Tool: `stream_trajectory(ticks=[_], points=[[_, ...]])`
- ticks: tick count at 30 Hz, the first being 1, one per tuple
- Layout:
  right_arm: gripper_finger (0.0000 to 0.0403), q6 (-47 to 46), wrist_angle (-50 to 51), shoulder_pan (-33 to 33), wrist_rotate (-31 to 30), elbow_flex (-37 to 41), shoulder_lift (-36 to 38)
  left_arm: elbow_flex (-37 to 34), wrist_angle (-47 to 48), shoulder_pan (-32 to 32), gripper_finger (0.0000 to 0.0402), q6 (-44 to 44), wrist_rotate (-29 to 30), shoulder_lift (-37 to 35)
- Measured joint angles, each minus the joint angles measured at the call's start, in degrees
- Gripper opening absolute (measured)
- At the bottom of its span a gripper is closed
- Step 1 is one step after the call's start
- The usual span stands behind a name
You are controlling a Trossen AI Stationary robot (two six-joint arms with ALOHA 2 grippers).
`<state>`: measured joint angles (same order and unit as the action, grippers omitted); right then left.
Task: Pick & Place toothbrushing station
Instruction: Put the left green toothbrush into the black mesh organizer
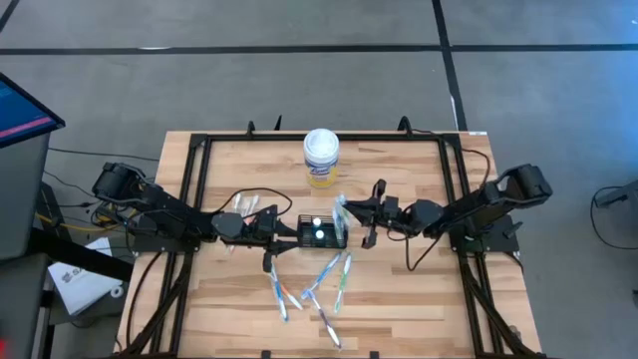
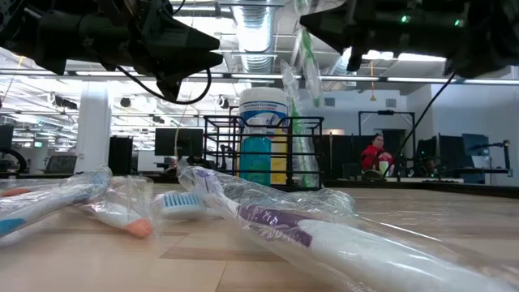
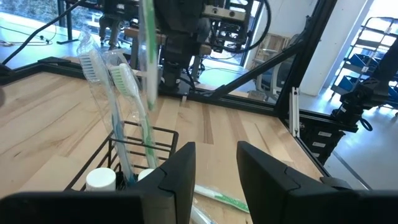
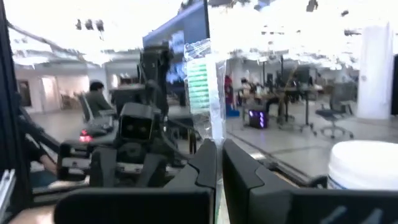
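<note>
The toothbrushing station [image 1: 321,231], a low black wire holder, stands mid-table with two wrapped toothbrushes [image 3: 106,81] leaning upright in it. My right gripper [image 1: 351,211] is at the holder's right end, shut on a third wrapped toothbrush with green bristles [image 4: 199,84]. My left gripper [image 3: 214,180] is open and level at the holder's left end [image 3: 143,140]. Only table and a loose brush show between its fingers. I cannot tell whether a finger touches the wire. My right gripper pinches the wrapped toothbrush's handle [image 4: 216,134] between its two fingers. They come about level from the table's right and lie across it. The brush stands upright, head above the fingers. Its lower part [image 2: 306,138] runs down at the holder; whether it rests inside is hidden.
A white canister with a yellow label [image 1: 321,158] stands behind the holder. Several wrapped toothbrushes [image 1: 324,284] lie loose on the near half of the table, and clear wrappers [image 1: 246,205] lie by my left arm. A black frame [image 1: 199,150] borders the tabletop.
</note>
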<state>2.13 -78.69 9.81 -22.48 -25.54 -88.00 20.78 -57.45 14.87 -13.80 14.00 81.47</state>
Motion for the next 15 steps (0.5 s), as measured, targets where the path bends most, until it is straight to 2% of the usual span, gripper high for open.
stream_trajectory(ticks=[6, 15], points=[[0.0, 0.2, -10.31, -1.49, 1.71, 1.0, -6.14, 0.0, 0.0, 0.0, 0.0113, 0.0, -0.02, 0.0], [0.0, -0.58, -11.19, -2.87, 1.68, 1.02, -9.78, 0.0, 0.0, 0.0, 0.0113, 0.0, -0.08, 0.0]])
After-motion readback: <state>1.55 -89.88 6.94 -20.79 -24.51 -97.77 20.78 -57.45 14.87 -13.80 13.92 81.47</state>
